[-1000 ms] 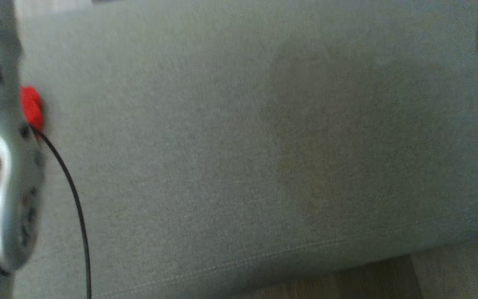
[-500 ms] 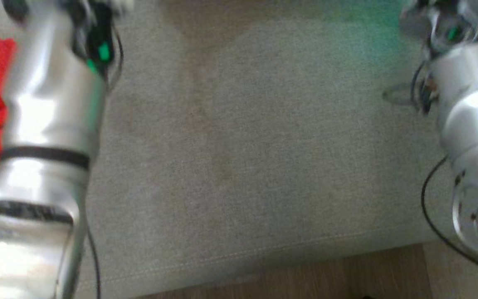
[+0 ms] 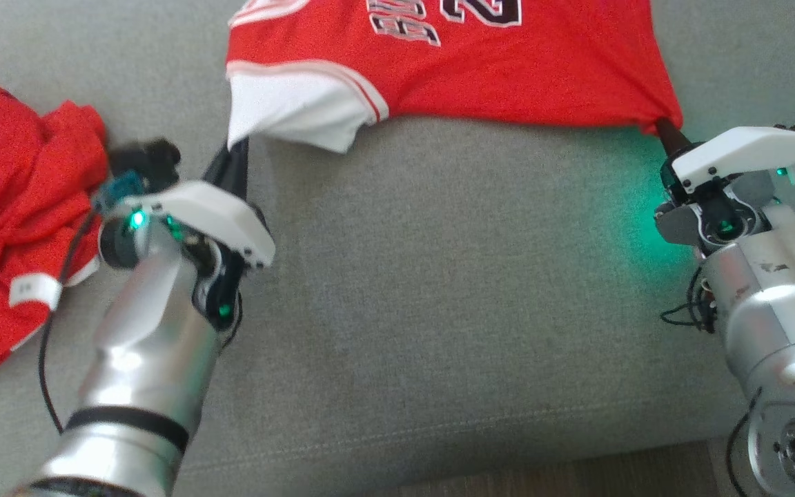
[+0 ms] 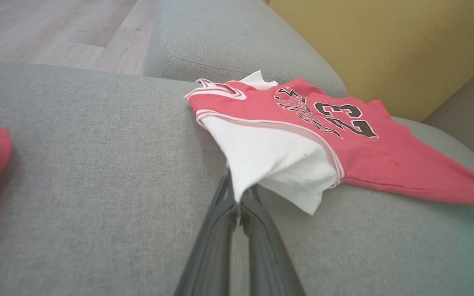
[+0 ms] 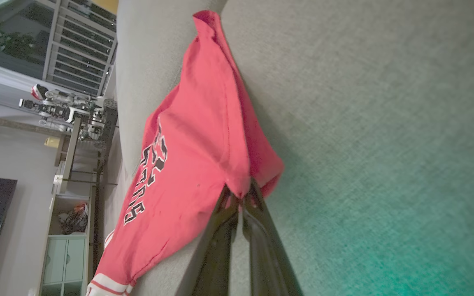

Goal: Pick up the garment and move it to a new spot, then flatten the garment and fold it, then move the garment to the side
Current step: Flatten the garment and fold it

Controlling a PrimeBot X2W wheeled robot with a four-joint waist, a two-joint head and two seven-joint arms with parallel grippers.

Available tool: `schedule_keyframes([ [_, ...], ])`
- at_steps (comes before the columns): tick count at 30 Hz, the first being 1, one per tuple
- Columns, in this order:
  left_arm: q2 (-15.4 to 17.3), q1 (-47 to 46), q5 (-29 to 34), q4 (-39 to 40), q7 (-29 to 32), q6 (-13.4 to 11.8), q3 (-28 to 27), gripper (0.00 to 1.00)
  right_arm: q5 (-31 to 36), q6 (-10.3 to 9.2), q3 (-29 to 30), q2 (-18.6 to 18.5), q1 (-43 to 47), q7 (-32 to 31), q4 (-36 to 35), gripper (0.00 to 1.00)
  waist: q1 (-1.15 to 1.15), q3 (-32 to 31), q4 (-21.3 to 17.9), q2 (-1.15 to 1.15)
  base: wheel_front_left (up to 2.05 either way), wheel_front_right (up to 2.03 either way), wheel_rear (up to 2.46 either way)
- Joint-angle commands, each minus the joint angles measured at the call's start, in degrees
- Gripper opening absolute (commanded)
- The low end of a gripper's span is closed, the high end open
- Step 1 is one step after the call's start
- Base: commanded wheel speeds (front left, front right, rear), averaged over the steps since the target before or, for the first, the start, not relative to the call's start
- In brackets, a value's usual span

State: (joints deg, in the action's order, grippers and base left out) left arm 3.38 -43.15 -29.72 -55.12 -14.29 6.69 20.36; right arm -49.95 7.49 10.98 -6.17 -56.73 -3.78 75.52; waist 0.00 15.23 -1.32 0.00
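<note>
A red jersey (image 3: pixel 480 62) with white sleeve trim and a dark number is stretched across the grey sofa cushion (image 3: pixel 439 290) at the top of the head view. My left gripper (image 3: pixel 235 148) is shut on its white sleeve (image 4: pixel 274 164), at the jersey's near left corner. My right gripper (image 3: pixel 666 134) is shut on the red hem corner (image 5: pixel 241 185) at the near right. The cloth hangs taut between both grippers, slightly lifted. The printed number (image 4: pixel 340 117) faces up in the left wrist view.
A second crumpled red garment (image 3: pixel 11 221) lies on the cushion at the left, beside my left forearm. A yellow cushion (image 4: pixel 385 45) stands behind the jersey. The sofa's front edge (image 3: pixel 480 421) and wooden floor (image 4: pixel 56 33) lie nearby.
The head camera has swung, and both grippers with the stretched jersey have come into the picture; earlier frames were blurred and showed mostly bare cushion and forearms.
</note>
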Motion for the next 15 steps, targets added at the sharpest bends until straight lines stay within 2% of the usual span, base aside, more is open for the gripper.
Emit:
schedule_keyframes([
  [1,2.1,-0.8,0.5,2.3,-0.7,0.3,-1.1,0.0,1.2,0.0,-0.9,-0.6,-0.4,0.2,-1.6,0.0,0.0,-1.8,0.4,0.0,0.0,0.0,0.0],
  [8,2.1,6.5,0.7,3.0,-0.7,0.6,0.4,0.0,9.4,0.0,-4.6,-0.9,2.8,0.8,-1.6,0.0,0.0,-6.5,0.3,0.0,0.0,0.0,0.0],
  [15,3.0,12.3,-0.2,3.5,-0.6,0.8,2.9,0.0,14.0,0.0,-7.6,-0.9,5.7,1.3,-1.6,0.0,0.0,-10.1,0.0,0.0,0.0,0.0,0.0],
])
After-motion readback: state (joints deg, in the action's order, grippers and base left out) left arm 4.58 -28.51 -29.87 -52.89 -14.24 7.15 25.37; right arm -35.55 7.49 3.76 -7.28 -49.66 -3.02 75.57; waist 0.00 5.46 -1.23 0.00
